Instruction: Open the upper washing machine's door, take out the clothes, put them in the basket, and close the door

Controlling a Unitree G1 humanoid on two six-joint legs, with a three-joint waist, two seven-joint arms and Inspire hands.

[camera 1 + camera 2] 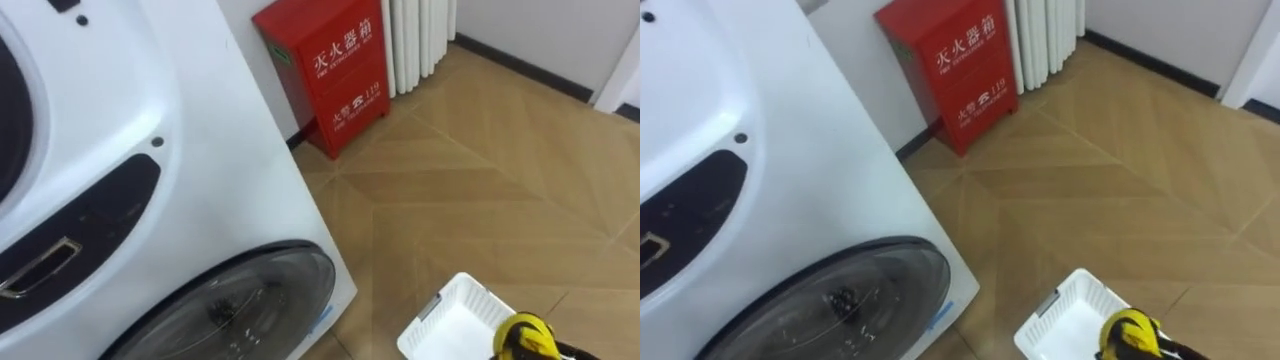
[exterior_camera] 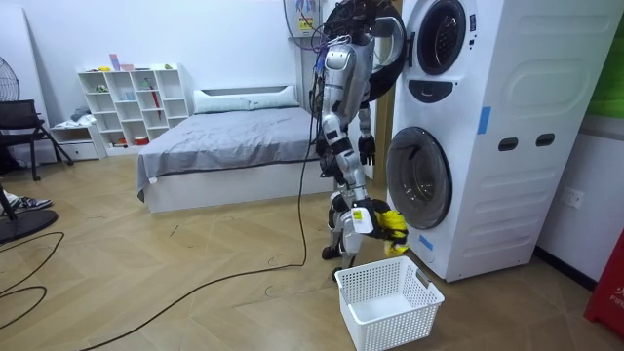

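Note:
I stand right in front of a white stacked washing machine (image 2: pixel 487 136). Its lower round door (image 1: pixel 250 305) has dark glass and looks closed. My right hand (image 2: pixel 369 220) is low at my side, shut on a yellow garment (image 2: pixel 392 226). The same yellow garment (image 1: pixel 525 335) shows at the bottom right of the left eye view, above one corner of a white plastic basket (image 1: pixel 450 300). In the room view this basket (image 2: pixel 390 304) sits on the floor by my feet with nothing visible inside. My left hand (image 2: pixel 366 148) hangs near the machine's front with relaxed fingers, holding nothing.
A red fire-extinguisher box (image 1: pixel 325 70) and a white radiator (image 1: pixel 415 40) stand against the wall beyond the machine. Wooden floor (image 1: pixel 500 180) lies open on that side. Behind me are a bed (image 2: pixel 224 146) and a white shelf (image 2: pixel 132 102).

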